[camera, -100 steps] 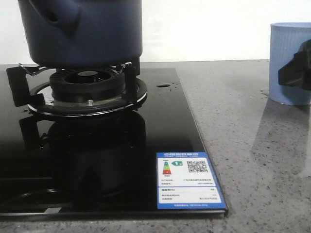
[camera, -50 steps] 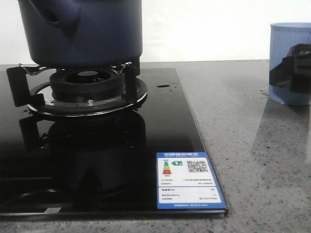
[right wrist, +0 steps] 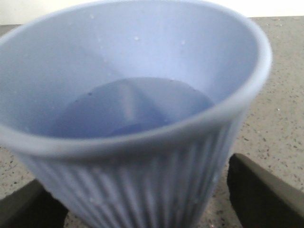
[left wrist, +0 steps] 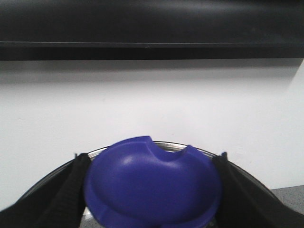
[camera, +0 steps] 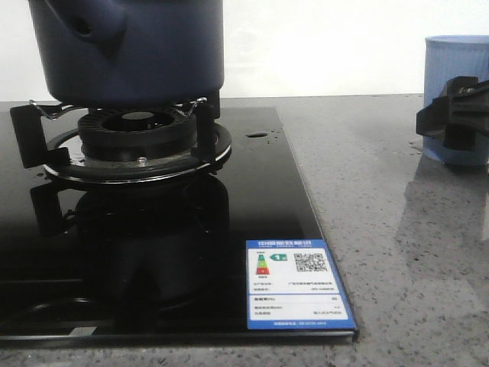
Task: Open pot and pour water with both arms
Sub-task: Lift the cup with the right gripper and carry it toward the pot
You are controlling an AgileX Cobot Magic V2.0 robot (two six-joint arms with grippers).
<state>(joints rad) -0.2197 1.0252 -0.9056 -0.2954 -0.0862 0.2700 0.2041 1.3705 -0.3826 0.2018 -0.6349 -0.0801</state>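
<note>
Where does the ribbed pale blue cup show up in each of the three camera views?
Front view: the cup stands at the right edge, on the grey counter.
Left wrist view: not in it.
Right wrist view: the cup fills the picture.
Shared landmark: the right tool, its fingers either side of the cup.

Between the pot (camera: 130, 50) on the left and the ribbed cup (camera: 456, 99) far right, the worktop (camera: 382, 229) lies open; the cup stands between the right gripper (right wrist: 142, 199) fingers.

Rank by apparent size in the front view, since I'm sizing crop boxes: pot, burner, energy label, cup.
1. pot, though cropped
2. burner
3. energy label
4. cup, cropped and farther away, so unsure against the label
</note>
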